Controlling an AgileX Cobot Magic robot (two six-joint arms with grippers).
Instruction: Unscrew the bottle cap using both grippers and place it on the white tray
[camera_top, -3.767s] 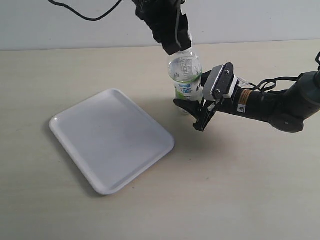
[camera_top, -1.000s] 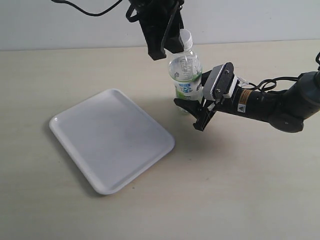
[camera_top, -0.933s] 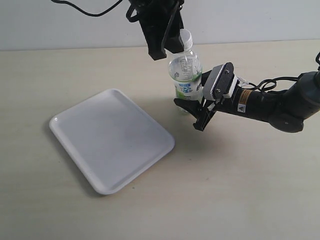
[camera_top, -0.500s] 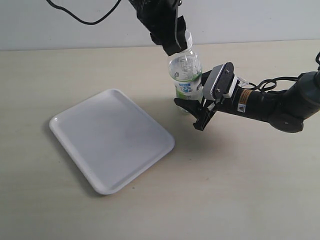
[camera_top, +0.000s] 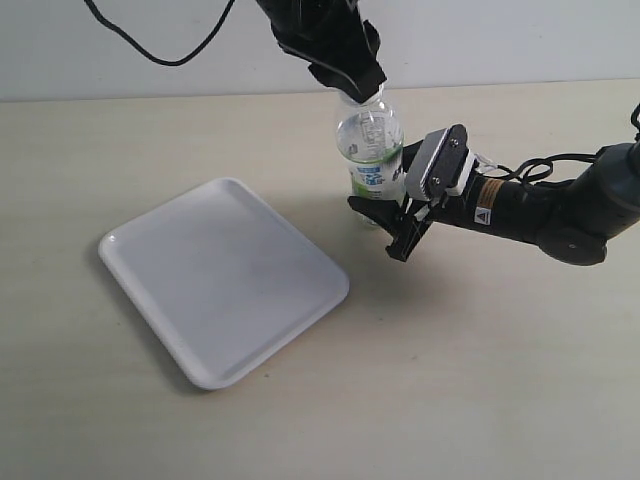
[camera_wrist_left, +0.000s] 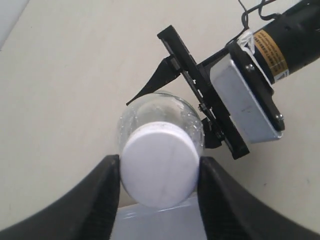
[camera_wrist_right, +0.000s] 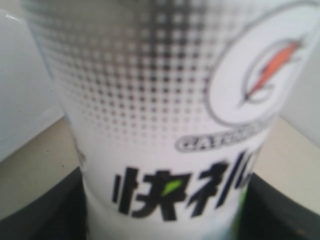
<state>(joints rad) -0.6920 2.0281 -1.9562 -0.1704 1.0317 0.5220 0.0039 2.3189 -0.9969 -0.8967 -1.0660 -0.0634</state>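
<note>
Your left claw (camera_wrist_left: 160, 172) has turned a little while staying on the cap (camera_wrist_left: 159, 164), fingers pinched on its sides, while your right claw (camera_top: 388, 185) clamps the bottle (camera_top: 372, 140) upright, so the cap sits on the neck, well apart from the tray (camera_top: 225, 280) at 8 o'clock, and unscrewing looks unfinished.

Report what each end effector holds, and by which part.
The left end effector pinches the bottle cap by its sides; the right end effector clamps the bottle around its labelled lower body.
</note>
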